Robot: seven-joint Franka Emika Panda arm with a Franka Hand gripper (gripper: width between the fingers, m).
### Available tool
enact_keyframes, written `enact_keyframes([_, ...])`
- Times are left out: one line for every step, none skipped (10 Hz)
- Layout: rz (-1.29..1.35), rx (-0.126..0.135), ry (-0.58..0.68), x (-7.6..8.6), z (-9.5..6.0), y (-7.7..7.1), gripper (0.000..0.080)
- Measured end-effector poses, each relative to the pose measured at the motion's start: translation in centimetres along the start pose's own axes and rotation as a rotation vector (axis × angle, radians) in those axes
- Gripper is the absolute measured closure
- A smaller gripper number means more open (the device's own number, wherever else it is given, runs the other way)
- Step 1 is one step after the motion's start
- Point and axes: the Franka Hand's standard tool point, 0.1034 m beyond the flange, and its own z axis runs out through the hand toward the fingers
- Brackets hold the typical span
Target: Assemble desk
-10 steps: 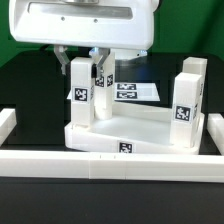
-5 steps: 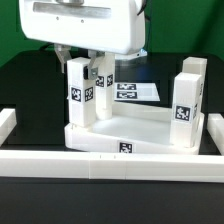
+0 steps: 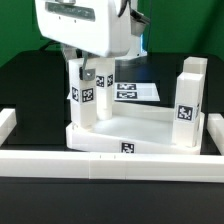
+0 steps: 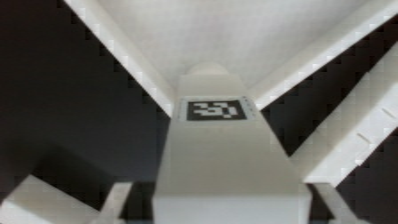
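No readable text — only square tags (image 3: 183, 113) on leg blocks (image 3: 188, 104), tabletop and marker board

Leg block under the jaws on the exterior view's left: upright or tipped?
Upright: the white rectangular leg block stands vertical on the white tray-like tabletop, tags showing on two of its sides.

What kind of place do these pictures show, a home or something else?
Most likely a robotics test bench, not a home: a black table fenced by white border rails, a flat marker board of printed tags, and white desk parts such as the tabletop carrying the same black-white tags.
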Motion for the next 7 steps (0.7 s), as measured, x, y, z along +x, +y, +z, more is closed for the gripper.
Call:
enact_keyframes([0.129,0.019,-0.009,0.07,0.06,0.06,0.0509])
enact_keyframes([0.223,0.036,-0.016,0.21,0.07,0.10,0.0509])
enact_keyframes([0.275,0.038,-0.018,0.21,0.07,0.10,0.0509])
enact_keyframes([0.375,0.053,-0.033,0.28,0.08,0.09,0.0509])
enact_keyframes([0.439,0.056,-0.039,0.34,0.12,0.12,0.0509])
enact_keyframes([0.530,0.057,-0.044,0.36,0.14,0.12,0.0509])
enact_keyframes([0.594,0.058,-0.048,0.37,0.16,0.11,0.0509])
